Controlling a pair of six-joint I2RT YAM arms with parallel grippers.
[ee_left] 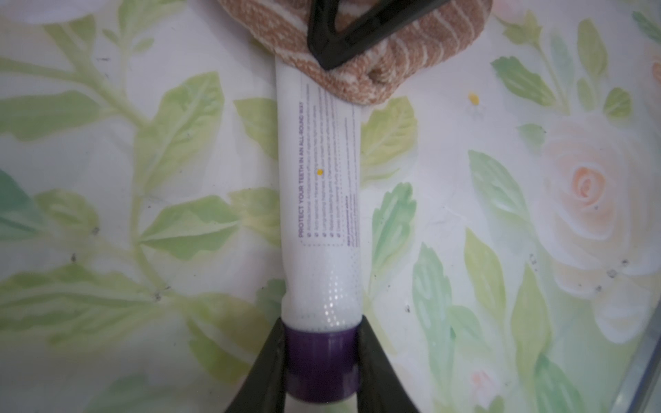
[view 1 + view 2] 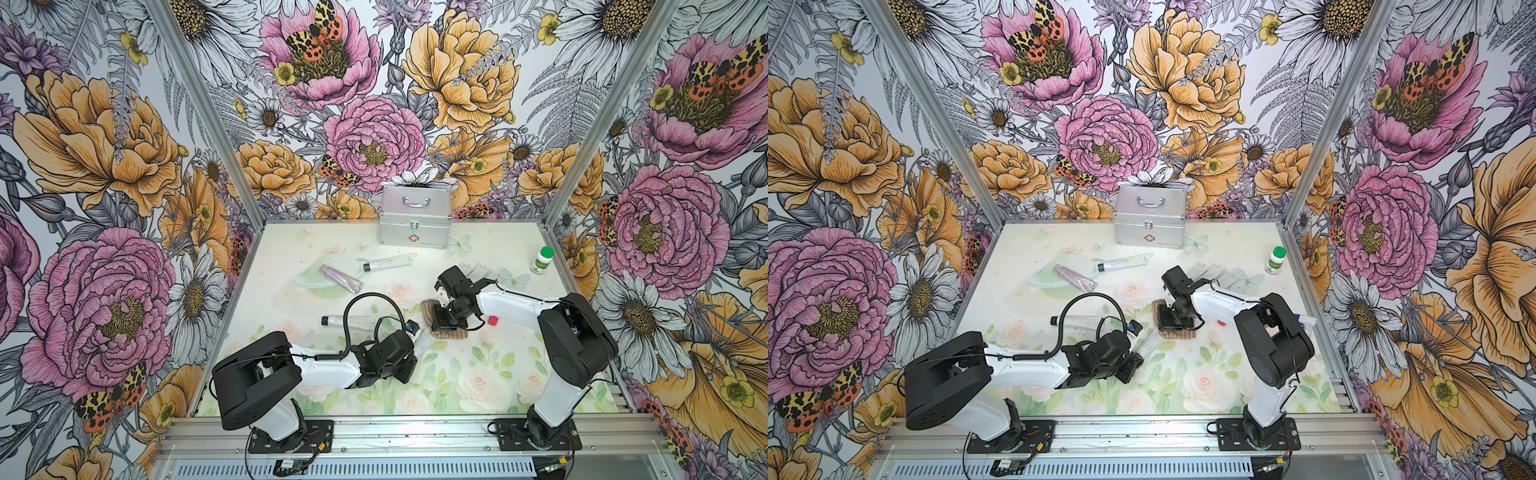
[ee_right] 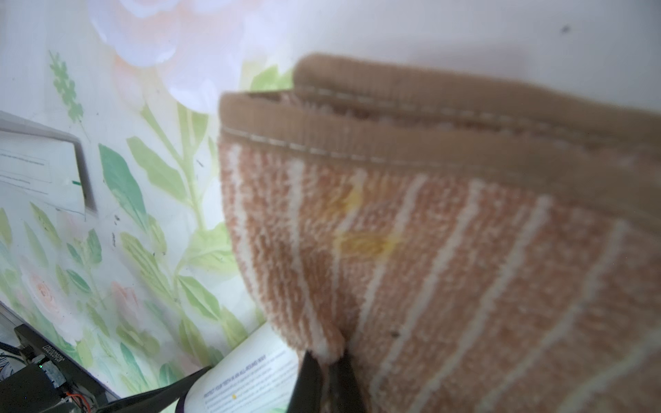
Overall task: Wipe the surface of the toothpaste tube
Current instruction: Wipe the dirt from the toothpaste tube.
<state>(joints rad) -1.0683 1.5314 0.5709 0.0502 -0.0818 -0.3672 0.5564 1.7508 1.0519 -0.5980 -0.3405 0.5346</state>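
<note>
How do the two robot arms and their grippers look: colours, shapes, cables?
The left arm and right arm have white links and bulky black joint housings. A black ribbed cable loops over the left wrist. The left gripper and right gripper have slim black tapering fingers.

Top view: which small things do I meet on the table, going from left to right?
pink tube → far white tube → striped cloth → small red piece → green-lidded bottle
</note>
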